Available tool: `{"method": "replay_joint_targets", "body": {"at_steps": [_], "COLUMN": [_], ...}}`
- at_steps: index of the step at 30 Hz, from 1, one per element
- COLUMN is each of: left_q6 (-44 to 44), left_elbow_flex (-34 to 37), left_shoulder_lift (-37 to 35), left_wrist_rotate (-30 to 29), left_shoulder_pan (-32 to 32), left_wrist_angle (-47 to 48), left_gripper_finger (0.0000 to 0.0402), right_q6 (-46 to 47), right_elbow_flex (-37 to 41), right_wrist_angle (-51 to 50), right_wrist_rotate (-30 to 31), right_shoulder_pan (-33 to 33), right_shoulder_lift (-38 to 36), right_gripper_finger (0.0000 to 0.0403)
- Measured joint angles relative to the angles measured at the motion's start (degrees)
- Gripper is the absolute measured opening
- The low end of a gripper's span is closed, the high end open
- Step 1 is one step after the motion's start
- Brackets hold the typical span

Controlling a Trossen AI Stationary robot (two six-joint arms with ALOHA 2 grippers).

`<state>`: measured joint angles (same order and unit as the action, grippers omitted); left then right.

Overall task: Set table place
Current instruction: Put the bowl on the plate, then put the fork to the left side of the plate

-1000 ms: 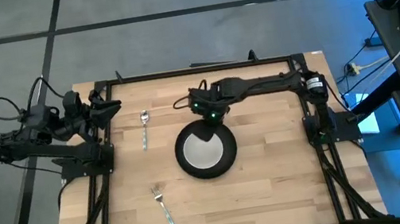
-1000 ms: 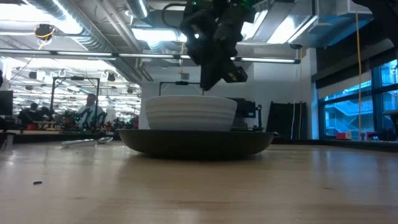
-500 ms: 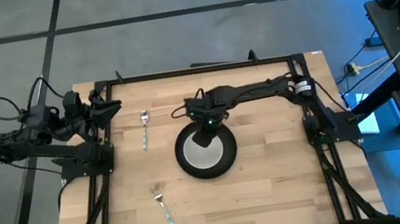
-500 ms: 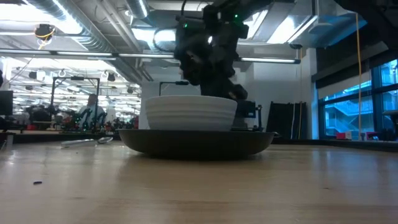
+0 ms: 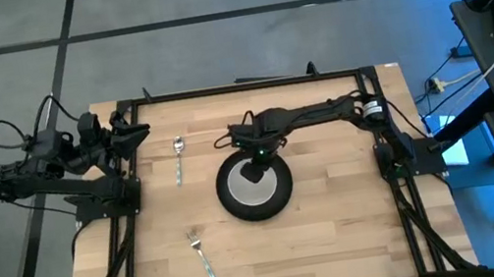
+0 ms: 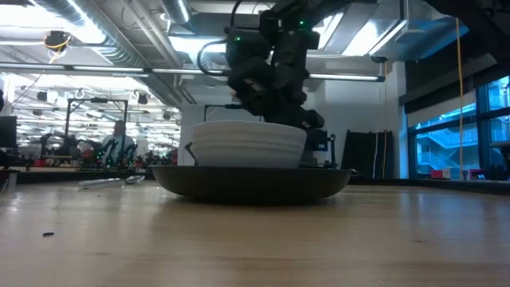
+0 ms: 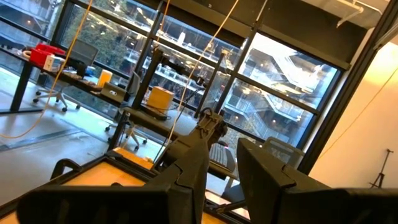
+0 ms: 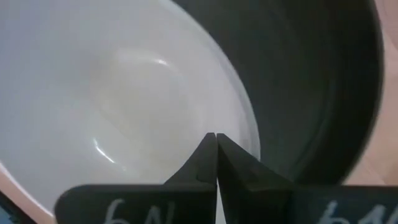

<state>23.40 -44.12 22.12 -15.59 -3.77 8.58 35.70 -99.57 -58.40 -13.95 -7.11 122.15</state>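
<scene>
Right gripper (image 5: pixel 253 164): your working arm reaches in from the right of the high frame and ends over the far rim of the bowl; in the right wrist view its fingers (image 8: pixel 205 165) are pressed together tip to tip, clenched with nothing between them, right above the bowl's edge.
Left gripper (image 5: pixel 132 134): you have this arm parked at the upper left table edge; its fingers stand slightly open.
Bowl (image 5: pixel 256 189): white, sitting in the black plate (image 5: pixel 229 197) at the middle of the table (image 5: pixel 342 233).
Spoon (image 5: pixel 178 159): left of the plate, upper part of the tabletop.
Fork (image 5: pixel 204 260): lower left of the plate, lying apart from it.
</scene>
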Motion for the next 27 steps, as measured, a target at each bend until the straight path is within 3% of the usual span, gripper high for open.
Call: {"method": "replay_joint_targets", "body": {"at_steps": [14, 20, 27], "left_q6": [0.0, 0.0, 0.1], "left_elbow_flex": [0.0, 0.0, 0.0], "left_shoulder_lift": [0.0, 0.0, 0.0], "left_wrist_rotate": [0.0, 0.0, -0.4], "left_shoulder_pan": [0.0, 0.0, 0.0], "left_wrist_angle": [0.0, 0.0, 0.0], "left_gripper_finger": [0.0082, 0.0082, 0.0082], "right_q6": [-0.1, -2.8, -4.5], "right_elbow_flex": [-0.8, -0.8, -0.8], "right_wrist_angle": [0.4, 1.3, 8.9], "right_wrist_rotate": [-1.4, -9.2, -9.7], "right_shoulder_pan": [0.0, 0.0, -0.2], "right_shoulder_lift": [-0.1, -0.1, -3.9], "right_gripper_finger": [0.0007, 0.0008, 0.0008]}}
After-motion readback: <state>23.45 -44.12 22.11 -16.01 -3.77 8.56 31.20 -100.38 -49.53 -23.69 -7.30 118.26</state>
